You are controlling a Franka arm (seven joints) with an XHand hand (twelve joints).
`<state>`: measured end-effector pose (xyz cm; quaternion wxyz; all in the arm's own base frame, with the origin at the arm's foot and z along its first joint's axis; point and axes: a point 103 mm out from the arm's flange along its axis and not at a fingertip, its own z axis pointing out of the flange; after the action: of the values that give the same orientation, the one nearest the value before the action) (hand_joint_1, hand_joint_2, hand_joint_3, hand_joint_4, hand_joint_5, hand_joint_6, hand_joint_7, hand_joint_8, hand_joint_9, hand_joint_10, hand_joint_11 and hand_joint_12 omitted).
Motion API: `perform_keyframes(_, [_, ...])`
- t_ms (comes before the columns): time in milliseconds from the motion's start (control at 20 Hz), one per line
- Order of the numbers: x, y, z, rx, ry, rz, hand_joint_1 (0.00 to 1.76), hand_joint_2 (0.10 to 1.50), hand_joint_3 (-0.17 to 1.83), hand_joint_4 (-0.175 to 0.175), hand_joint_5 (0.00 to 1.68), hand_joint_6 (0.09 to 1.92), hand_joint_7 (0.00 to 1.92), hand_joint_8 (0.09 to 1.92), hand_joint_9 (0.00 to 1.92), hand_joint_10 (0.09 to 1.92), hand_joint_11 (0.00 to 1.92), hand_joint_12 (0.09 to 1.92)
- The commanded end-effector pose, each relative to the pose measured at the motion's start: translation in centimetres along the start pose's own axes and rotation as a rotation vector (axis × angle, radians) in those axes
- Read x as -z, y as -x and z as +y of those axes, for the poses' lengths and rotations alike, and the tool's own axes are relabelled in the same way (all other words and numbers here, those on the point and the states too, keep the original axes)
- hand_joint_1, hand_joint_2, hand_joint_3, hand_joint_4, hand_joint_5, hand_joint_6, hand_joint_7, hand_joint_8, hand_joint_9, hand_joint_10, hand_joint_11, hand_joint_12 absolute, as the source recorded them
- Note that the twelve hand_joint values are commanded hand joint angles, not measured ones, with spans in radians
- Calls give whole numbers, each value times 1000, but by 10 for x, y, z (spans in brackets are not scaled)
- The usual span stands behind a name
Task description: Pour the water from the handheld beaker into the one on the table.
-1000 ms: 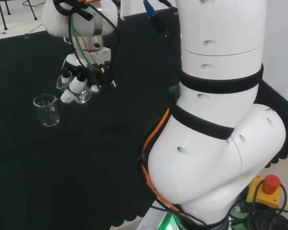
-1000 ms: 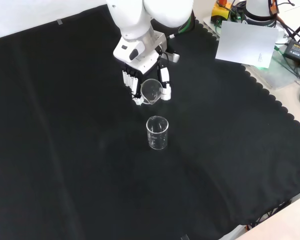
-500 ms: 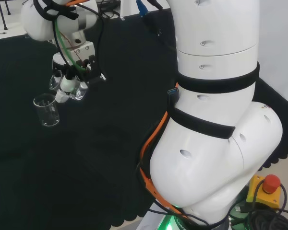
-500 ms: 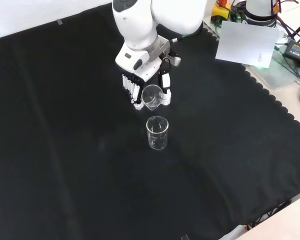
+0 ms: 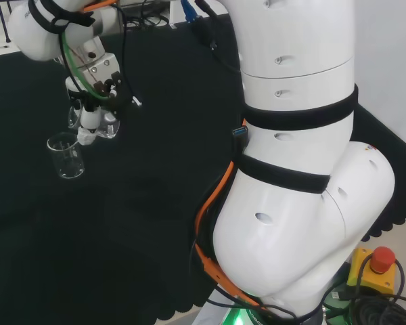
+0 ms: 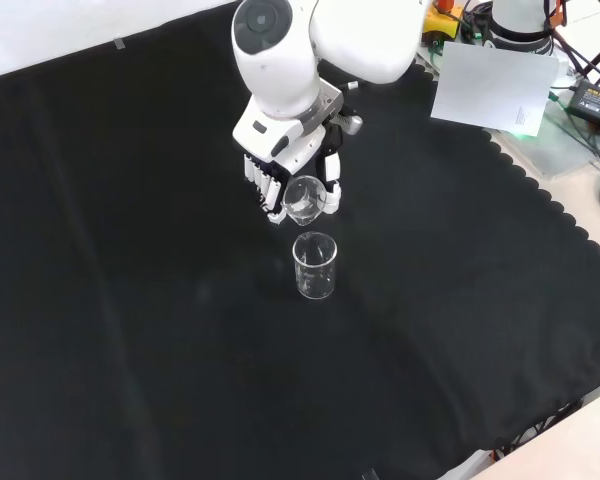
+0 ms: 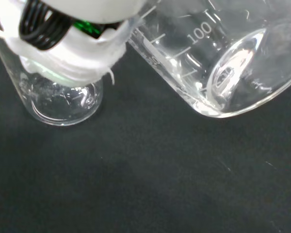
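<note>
A clear glass beaker (image 6: 304,197) is tilted in the black and white hand (image 6: 280,180), whose fingers and thumb curl round it. In the head view the hand (image 5: 89,115) holds this beaker (image 5: 108,125) just above and to the right of a second clear beaker (image 5: 65,156) that stands upright on the black cloth. In the front view the standing beaker (image 6: 315,266) is directly below the held one, close to its mouth. The wrist view has the held beaker (image 7: 218,63) lying almost sideways, with water inside, and the standing beaker (image 7: 63,99) partly behind a blurred white part of the hand (image 7: 72,43).
The arm's big white links (image 5: 298,169) take up the right of the head view. A white sheet (image 6: 490,85), cables and gear lie past the cloth's scalloped edge at the front view's upper right. A red button (image 5: 381,260) sits by the arm's base.
The hand has carried the held beaker towards the standing beaker, leftward in the head view and downward in the front view. The standing beaker has stayed in place.
</note>
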<state>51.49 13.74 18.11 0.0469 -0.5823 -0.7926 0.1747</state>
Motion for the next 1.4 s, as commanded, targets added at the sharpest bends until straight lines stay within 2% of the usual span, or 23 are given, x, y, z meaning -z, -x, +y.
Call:
perform_keyframes(50, [-2,-4,1,-8,-46,-61,1143,689,620,95,1253,695,1703,87,1613,131,1194,876])
perform_keyframes(400, [2,-10,1,-32,-100,-122,1144,687,625,90,1250,702,1705,87,1614,131,1201,875])
perform_keyframes(850, [12,-13,4,-40,-154,-181,1144,686,629,87,1248,707,1706,87,1615,132,1206,873])
perform_keyframes(1400, [17,-24,-1,-10,-171,-235,1144,685,633,84,1246,714,1707,87,1615,133,1209,870])
